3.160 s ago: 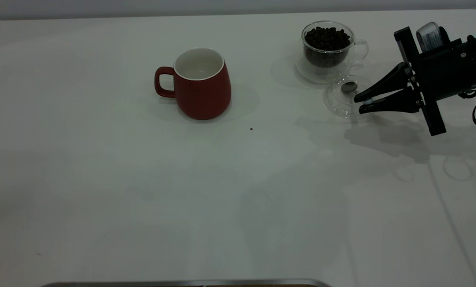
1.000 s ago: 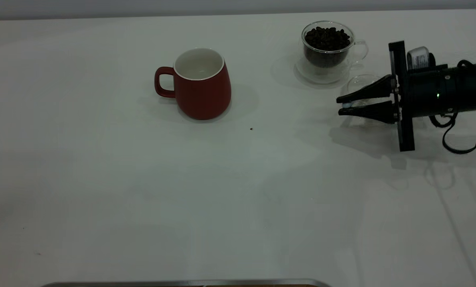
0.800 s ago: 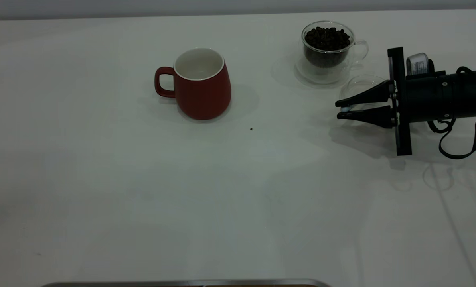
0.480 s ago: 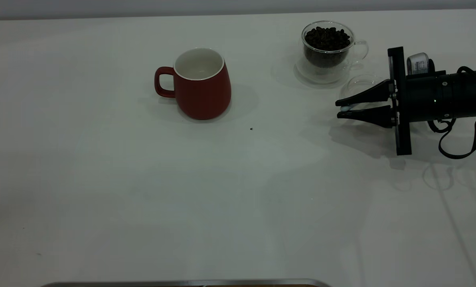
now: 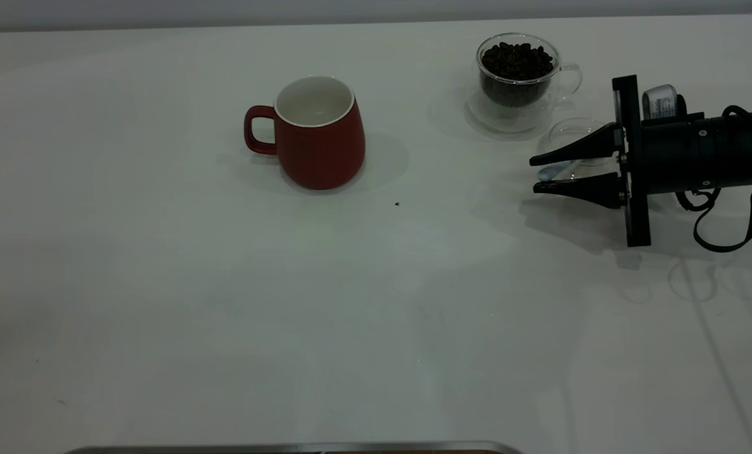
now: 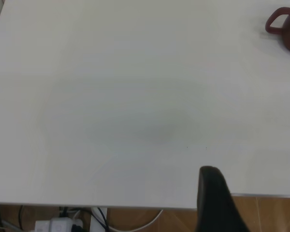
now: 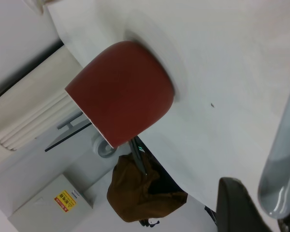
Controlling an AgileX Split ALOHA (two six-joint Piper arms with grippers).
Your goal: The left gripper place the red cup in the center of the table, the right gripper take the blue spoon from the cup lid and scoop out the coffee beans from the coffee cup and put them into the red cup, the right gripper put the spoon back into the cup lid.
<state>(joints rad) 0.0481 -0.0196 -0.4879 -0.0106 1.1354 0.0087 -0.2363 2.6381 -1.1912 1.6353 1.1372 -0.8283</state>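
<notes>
1. Against half a second ago, the jaws of the right gripper (image 5: 537,174) are seen parted wider; before that they were clenched on the blue spoon (image 5: 549,171).
2. The spoon is judged released, so the put-back step appears nearly done.
3. The spoon's pale handle is seen between the spread tips, resting over the cup lid (image 5: 571,135), just in front of the coffee cup (image 5: 518,79).
4. The red cup (image 5: 316,132) is seen well apart from the coffee cup, toward the table's (image 5: 224,302) middle.
5. The left gripper (image 6: 217,203) is parked off the table edge; its jaw state cannot be told.
</notes>
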